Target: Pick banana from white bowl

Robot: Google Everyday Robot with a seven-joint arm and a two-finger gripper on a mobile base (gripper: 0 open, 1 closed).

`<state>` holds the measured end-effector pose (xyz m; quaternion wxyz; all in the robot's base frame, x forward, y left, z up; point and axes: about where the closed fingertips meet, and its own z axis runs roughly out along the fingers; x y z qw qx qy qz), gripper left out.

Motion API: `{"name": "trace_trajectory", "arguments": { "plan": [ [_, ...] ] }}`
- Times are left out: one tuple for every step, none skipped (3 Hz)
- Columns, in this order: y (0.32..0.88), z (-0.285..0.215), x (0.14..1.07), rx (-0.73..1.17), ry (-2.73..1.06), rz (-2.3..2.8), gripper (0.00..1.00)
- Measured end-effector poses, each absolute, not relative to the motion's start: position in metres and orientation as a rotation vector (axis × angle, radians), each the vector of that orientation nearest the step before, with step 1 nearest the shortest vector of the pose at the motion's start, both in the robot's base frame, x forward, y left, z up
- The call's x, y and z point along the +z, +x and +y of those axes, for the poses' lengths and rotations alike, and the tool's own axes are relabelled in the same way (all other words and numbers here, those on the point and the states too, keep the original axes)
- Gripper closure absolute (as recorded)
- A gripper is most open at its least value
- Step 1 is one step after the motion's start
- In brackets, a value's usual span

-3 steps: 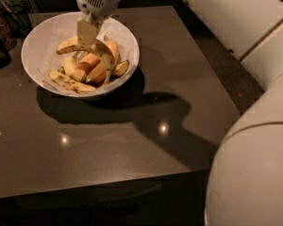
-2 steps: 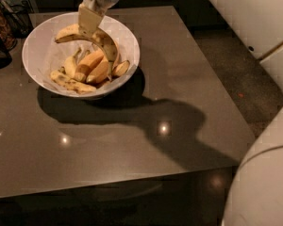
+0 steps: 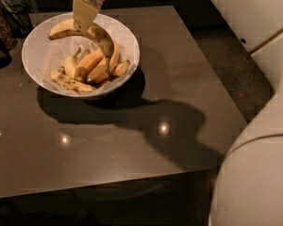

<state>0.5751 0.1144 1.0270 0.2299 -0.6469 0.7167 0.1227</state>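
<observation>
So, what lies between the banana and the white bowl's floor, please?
Camera view: the other bananas lie there, under the banana that the gripper holds above the white bowl.

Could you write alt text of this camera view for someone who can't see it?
A robot's gripper, at the top of the picture, is shut on an arched, speckled banana and holds it just above the other bananas in a wide white bowl. The bowl stands on a dark table.

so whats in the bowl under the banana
Orange-toned bananas and a spotted yellow banana hide the floor of the round white bowl; the gripper above holds the arched pale-yellow banana.
</observation>
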Motion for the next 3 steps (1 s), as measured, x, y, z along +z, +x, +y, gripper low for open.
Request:
{"name": "trace_trajectory", "arguments": {
  "plan": [
    [0.559, 0.119, 1.05, 0.369, -1.842, 1.93, 1.0],
    [0.544, 0.127, 1.066, 0.411, -1.905, 1.863, 1.0],
    [0.543, 0.127, 1.067, 0.412, -1.905, 1.861, 1.0]
  ]
}}
